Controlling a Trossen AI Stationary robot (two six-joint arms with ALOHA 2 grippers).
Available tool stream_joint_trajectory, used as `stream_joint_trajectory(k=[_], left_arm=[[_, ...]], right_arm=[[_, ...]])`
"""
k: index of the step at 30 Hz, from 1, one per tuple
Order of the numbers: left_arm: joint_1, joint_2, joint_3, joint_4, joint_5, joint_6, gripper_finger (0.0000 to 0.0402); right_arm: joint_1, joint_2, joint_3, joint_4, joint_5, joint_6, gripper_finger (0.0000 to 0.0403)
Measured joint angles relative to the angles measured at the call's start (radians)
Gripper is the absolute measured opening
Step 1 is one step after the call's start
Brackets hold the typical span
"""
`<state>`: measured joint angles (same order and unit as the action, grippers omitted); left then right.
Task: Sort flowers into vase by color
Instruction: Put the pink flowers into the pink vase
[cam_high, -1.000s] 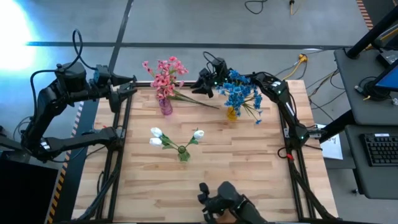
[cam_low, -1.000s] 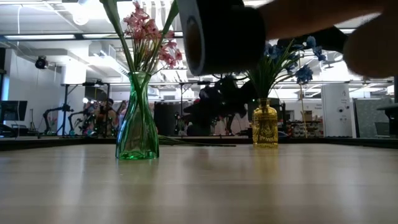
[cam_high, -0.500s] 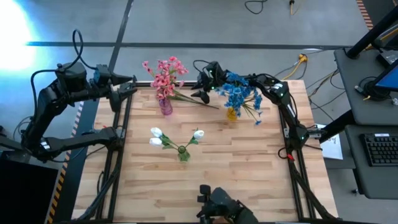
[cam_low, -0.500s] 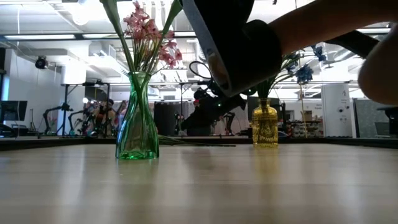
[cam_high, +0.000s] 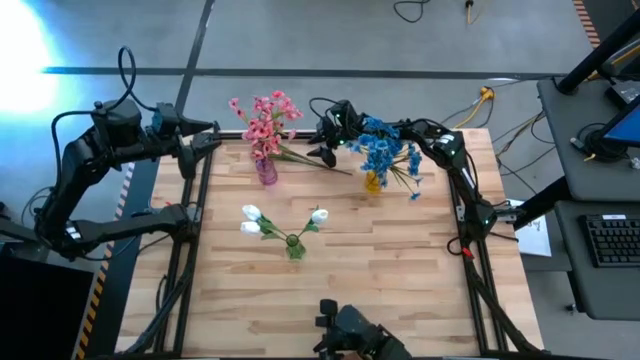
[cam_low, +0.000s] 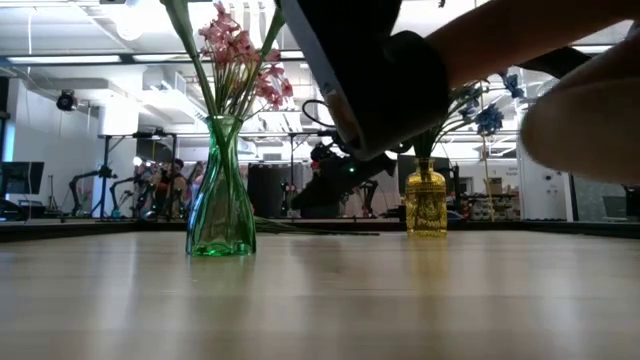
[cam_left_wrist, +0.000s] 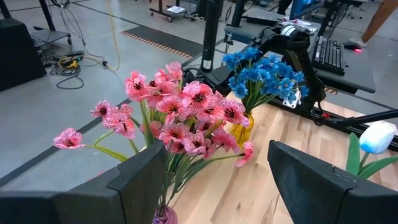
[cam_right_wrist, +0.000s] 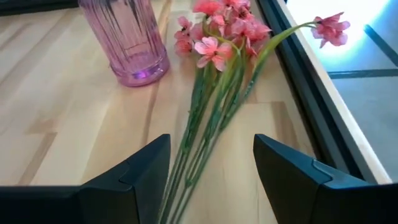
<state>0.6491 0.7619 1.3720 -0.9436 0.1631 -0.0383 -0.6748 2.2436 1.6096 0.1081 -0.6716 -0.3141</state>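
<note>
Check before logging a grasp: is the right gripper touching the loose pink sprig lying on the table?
Apart: the right wrist view shows the open right gripper with both fingers clear of the pink sprig.

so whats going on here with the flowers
The robot is sorting fake flowers into vases by colour. The right gripper hovers open at the table's far edge, over a loose pink sprig lying flat on the wood beside the pink vase, which already holds pink flowers. Blue flowers stand in the yellow vase, white ones in a green vase nearer the front. The left gripper waits open at the far left corner.
</note>
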Motion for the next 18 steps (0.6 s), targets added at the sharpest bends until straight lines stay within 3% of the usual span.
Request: stream_joint_trajectory(k=[9,18], left_arm=[[0.000,0.001,0.000,0.000,0.000,0.000,0.0268],[0.000,0.001,0.000,0.000,0.000,0.000,0.0268]], right_arm=[[0.042,0.000,0.000,0.000,0.025,-0.020,0.0282],[0.049,0.000,0.011,0.001,0.049,-0.041,0.0299]])
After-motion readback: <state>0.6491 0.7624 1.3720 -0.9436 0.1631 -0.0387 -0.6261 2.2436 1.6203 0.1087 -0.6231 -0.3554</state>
